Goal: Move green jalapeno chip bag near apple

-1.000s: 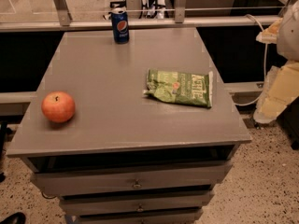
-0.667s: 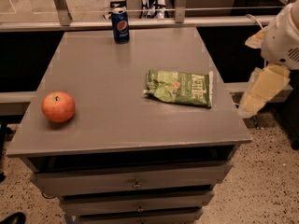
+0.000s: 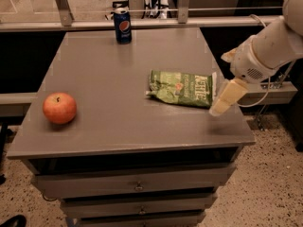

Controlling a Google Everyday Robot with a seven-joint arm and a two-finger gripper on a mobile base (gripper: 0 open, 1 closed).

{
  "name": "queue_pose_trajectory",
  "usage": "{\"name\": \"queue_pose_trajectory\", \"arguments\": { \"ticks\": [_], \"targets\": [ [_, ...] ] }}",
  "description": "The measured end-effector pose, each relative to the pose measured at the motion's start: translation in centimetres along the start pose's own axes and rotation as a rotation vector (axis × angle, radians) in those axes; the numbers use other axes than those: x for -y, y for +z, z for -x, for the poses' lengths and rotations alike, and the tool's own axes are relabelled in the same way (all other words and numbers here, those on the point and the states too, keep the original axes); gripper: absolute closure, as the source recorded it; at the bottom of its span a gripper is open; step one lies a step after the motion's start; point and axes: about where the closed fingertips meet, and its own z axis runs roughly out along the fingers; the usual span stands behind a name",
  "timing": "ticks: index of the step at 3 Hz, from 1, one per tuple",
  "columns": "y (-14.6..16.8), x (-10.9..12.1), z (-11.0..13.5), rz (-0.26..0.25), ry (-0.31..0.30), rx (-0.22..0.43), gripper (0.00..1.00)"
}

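The green jalapeno chip bag (image 3: 182,88) lies flat on the right half of the grey cabinet top (image 3: 123,79). The red-orange apple (image 3: 59,108) sits near the left front edge, far from the bag. My gripper (image 3: 223,103) comes in from the right on a white arm and hangs just above the table at the bag's right end, its cream-coloured fingers (image 3: 229,94) pointing down and left. It holds nothing.
A blue soda can (image 3: 123,25) stands at the back edge of the top. Drawers (image 3: 137,186) run below the front edge. A metal railing (image 3: 142,8) crosses behind the cabinet. Speckled floor lies to the right.
The arm has swung in from the right edge of the view toward the table, and the gripper now hovers at the bag's right end. Bag, apple and can have not moved.
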Motion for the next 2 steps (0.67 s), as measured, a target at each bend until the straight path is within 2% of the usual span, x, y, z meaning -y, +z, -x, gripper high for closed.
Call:
{"name": "queue_pose_trajectory", "arguments": {
  "ticks": [1,2],
  "targets": [
    [3.5,1.3,-0.1,-0.003,0.028,0.044,0.00],
    [6.1,1.9,-0.2,0.027,0.109,0.056,0.17]
  ]
}}
